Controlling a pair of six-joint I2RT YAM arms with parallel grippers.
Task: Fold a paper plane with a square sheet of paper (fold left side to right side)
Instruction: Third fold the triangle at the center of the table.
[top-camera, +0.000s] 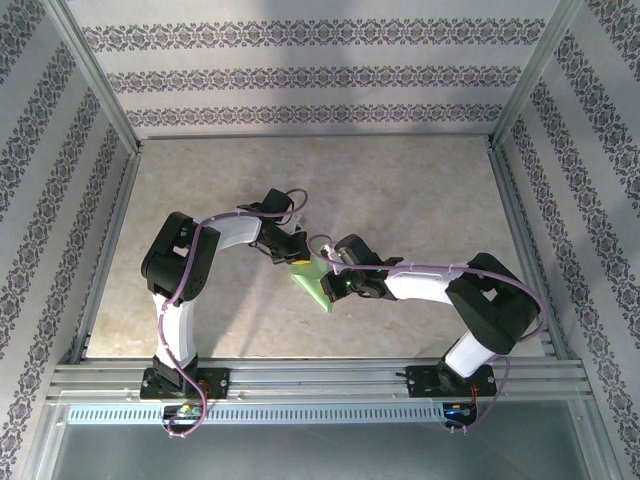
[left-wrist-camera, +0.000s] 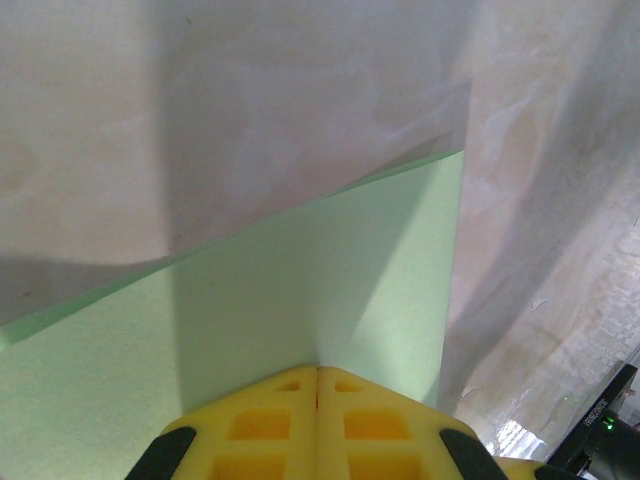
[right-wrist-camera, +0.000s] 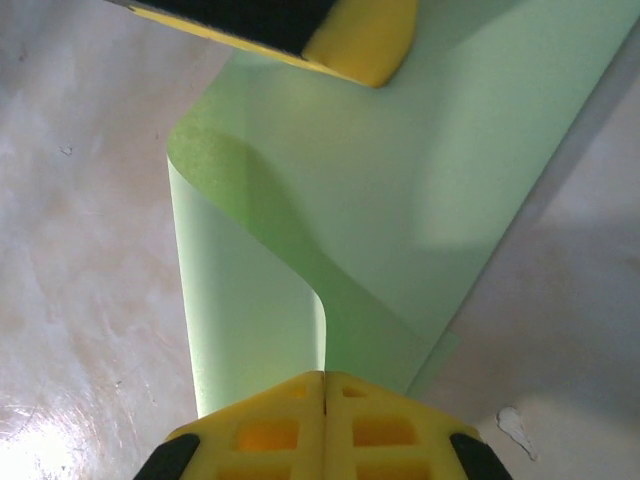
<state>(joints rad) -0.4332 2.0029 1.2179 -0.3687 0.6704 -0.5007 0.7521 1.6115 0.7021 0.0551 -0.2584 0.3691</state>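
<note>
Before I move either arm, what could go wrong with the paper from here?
1. The left gripper and the right gripper are both shut on the paper; pulling them apart could tear it.
2. The paper bows in a loose curl beside the right gripper; pressing down now may crease it off-line.
3. A lower layer peeks out past the upper edge, so the fold may set skewed.

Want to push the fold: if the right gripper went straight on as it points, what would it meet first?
The right gripper holds the paper; past it, the lower layer of the same sheet comes first, though depth is unclear.
</note>
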